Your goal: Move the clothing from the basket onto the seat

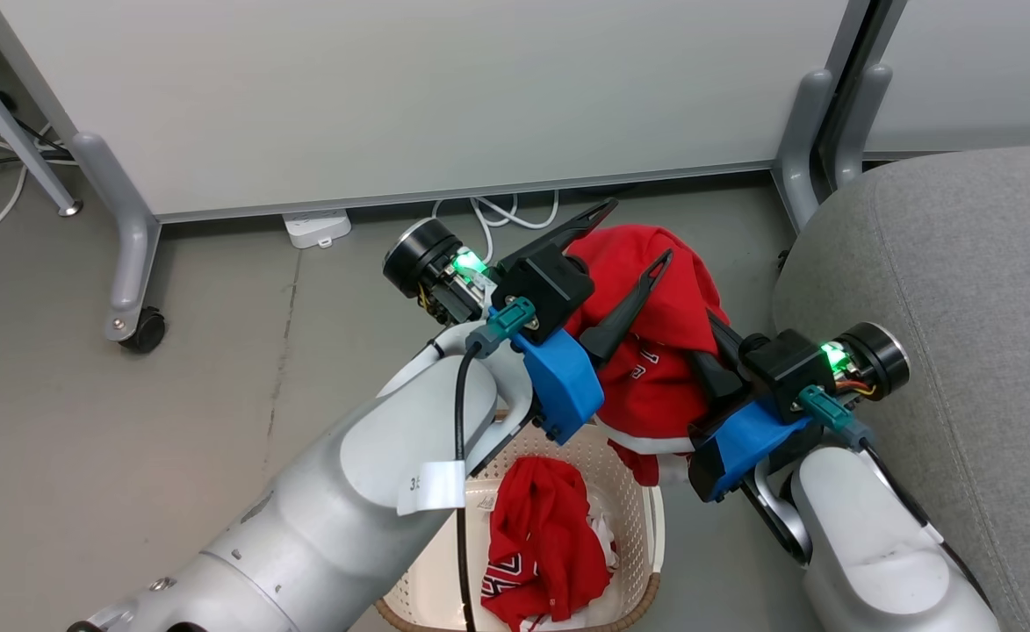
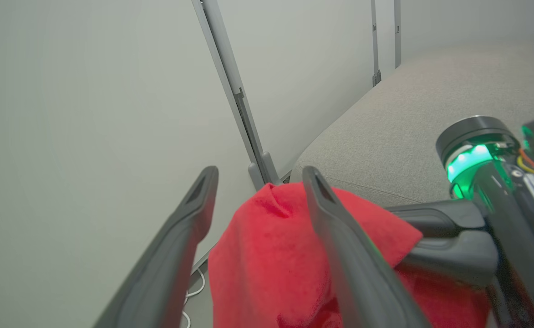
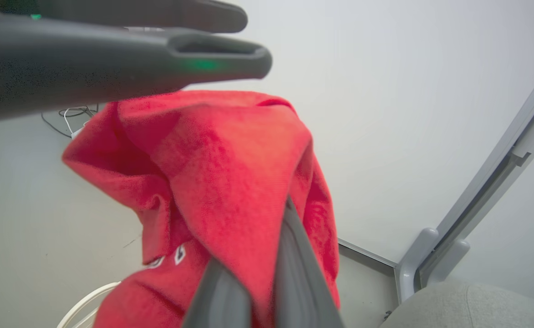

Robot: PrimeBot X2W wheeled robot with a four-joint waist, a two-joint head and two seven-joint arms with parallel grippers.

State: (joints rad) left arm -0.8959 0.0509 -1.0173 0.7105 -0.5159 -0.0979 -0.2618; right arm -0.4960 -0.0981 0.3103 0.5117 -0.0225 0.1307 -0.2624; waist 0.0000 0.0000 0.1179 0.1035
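Observation:
A red piece of clothing hangs above the floor, between the basket and the seat. My right gripper is shut on it from the right, and the cloth is pinched between its fingers. My left gripper is open, its two fingers spread on either side of the garment's top fold without gripping it. More red clothing lies in the cream basket at the bottom. The grey seat is at the right.
White partition panels on grey legs stand behind, with a caster at the left. A power strip and white cables lie on the grey floor by the panel. Another panel leg stands beside the seat's far corner.

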